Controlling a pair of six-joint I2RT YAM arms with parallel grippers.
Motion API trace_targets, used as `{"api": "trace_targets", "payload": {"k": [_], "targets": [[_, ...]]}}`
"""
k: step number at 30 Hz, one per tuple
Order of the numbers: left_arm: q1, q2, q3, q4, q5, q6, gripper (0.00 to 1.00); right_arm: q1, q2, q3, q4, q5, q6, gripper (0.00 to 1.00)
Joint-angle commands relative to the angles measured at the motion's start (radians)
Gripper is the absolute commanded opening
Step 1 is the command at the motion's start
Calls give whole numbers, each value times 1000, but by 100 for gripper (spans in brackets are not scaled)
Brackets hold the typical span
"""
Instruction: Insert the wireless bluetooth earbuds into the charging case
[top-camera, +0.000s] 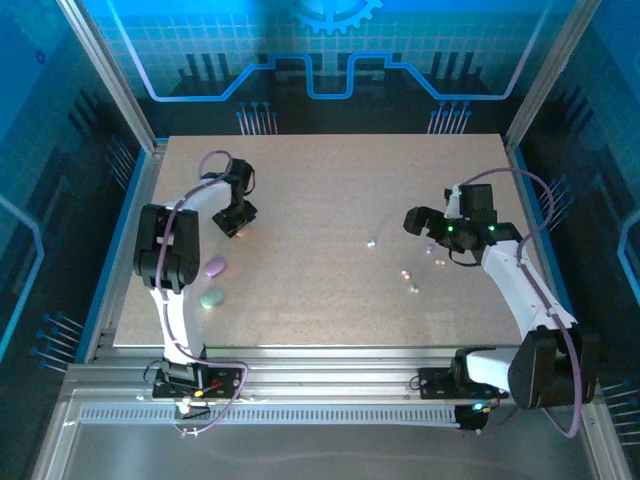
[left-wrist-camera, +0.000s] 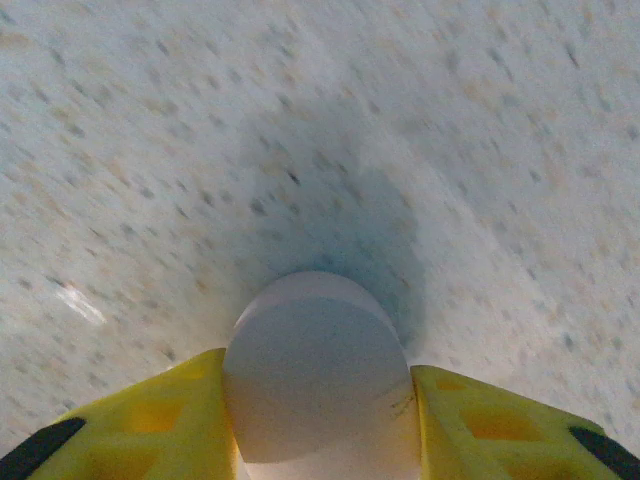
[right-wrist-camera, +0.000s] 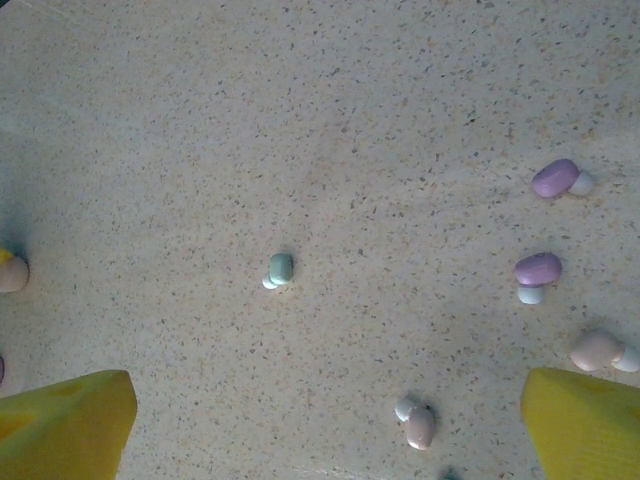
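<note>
hovering wide open and empty, the right gripper (right-wrist-camera: 325, 410) sat above the earbuds (right-wrist-camera: 281, 268), scattered over the right half of the table (top-camera: 320, 190); right arm judged nearer. left gripper (top-camera: 237, 222) was clamped on a pale charging case (left-wrist-camera: 315, 370), well apart to the left.

Six tiny earbuds (right-wrist-camera: 280, 268) (greenish, lilac, pinkish) are lying scattered apart; the pale charging case (left-wrist-camera: 315, 350) is sitting in the left gripper (left-wrist-camera: 318, 385).
</note>
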Motion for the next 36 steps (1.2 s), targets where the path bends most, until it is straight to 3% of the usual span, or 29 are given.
{"api": "trace_targets", "payload": {"k": [1,13,18,32,36], "targets": [[-81,-44,-16,-23,52,27,42,17,-1,15,-31,-3,9,100],[-499,-60,-55,9,89,-134,44,41,-13,-30,-22,-5,-12,100],[-597,-51,-49,9,110,-237,44,54,-32,-82,19,-15,-27,100],[-614,-135,-54,15,64,-183,68,149,22,-100,80,-40,-96,98],[-590,-248,-120,32,-36,-145,75,224,72,-78,94,-54,-156,93]]}}
